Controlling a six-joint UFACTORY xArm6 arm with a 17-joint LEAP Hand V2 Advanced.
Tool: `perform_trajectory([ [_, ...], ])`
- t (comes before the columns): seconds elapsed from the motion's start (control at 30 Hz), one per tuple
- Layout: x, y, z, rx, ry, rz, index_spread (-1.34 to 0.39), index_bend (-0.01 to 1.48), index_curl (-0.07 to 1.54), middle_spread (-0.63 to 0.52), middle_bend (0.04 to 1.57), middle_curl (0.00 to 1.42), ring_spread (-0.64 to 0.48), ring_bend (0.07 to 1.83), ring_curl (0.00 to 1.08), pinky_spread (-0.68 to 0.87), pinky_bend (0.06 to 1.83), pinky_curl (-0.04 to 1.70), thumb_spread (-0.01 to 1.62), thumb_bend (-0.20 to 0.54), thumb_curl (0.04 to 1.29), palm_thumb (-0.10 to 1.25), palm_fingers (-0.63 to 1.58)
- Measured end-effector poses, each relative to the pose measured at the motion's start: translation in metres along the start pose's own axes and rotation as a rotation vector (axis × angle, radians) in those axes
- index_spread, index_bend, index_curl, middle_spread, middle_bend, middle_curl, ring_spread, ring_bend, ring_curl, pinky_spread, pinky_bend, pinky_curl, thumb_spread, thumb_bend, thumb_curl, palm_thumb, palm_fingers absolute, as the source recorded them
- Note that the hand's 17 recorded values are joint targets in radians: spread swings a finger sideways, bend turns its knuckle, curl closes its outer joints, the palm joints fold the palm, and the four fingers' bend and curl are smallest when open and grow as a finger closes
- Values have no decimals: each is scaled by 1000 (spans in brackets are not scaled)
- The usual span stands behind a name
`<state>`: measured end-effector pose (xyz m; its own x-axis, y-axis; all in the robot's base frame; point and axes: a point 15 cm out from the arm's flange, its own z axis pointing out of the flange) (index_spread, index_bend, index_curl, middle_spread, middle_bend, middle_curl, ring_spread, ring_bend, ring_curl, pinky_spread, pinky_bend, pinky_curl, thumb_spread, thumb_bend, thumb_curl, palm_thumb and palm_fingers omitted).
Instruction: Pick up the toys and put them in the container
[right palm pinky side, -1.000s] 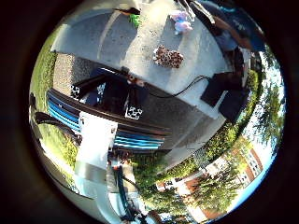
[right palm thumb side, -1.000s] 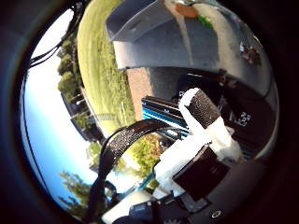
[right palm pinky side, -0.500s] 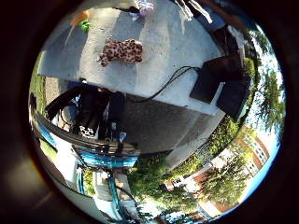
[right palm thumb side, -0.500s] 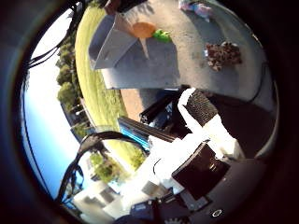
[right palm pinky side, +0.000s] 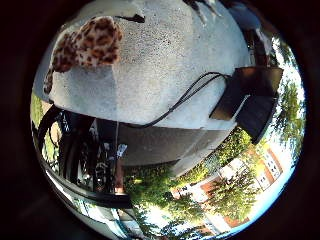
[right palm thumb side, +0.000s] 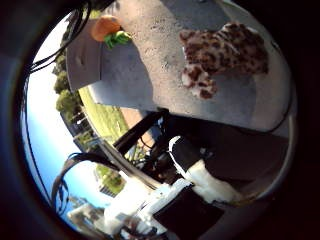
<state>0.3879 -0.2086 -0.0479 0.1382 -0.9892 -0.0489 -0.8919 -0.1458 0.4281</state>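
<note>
A leopard-spotted plush toy (right palm thumb side: 225, 52) lies on a pale concrete slab (right palm pinky side: 165, 65) and looms large in both palm views, so it is close below my palm. Farther off, an orange toy with a green tuft (right palm thumb side: 106, 27) rests against a grey container (right palm thumb side: 82, 60) at the slab's edge. My right hand (right palm thumb side: 200, 175) shows as a white finger with a black tip reaching out over the dark ground beside the slab. It looks relaxed, open, and holds nothing.
Two flat black panels (right palm pinky side: 250, 97) lie at the slab's far edge. A dark stand of bars (right palm pinky side: 75, 155) rises beside the slab near the hand. Grass, trees and buildings lie beyond.
The whole picture has shifted: the hand has come down toward the leopard toy, which now looks much larger. The pink toy at the slab's far end has left the view.
</note>
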Motion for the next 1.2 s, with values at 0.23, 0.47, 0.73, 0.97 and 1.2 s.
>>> perform_trajectory([
  [0.23,-4,-23,21,-11,26,-8,-75,153,238,88,185,340,248,365,340,438,574,257,1026,-33,290,455,76],
  [0.47,3,-28,30,-63,130,-19,-43,156,242,57,208,363,246,362,338,434,546,240,1027,-30,291,468,141],
  [0.73,-2,-27,42,-101,160,-24,-48,193,259,19,190,372,239,410,347,432,536,222,1042,-19,301,539,273],
  [0.97,1,-21,48,-146,210,-34,-126,235,309,-30,210,382,210,488,369,432,522,191,1044,-24,310,613,492],
  [1.2,1,-17,49,-171,235,-43,-302,59,207,-138,541,550,104,915,532,402,727,234,1058,-16,321,691,860],
])
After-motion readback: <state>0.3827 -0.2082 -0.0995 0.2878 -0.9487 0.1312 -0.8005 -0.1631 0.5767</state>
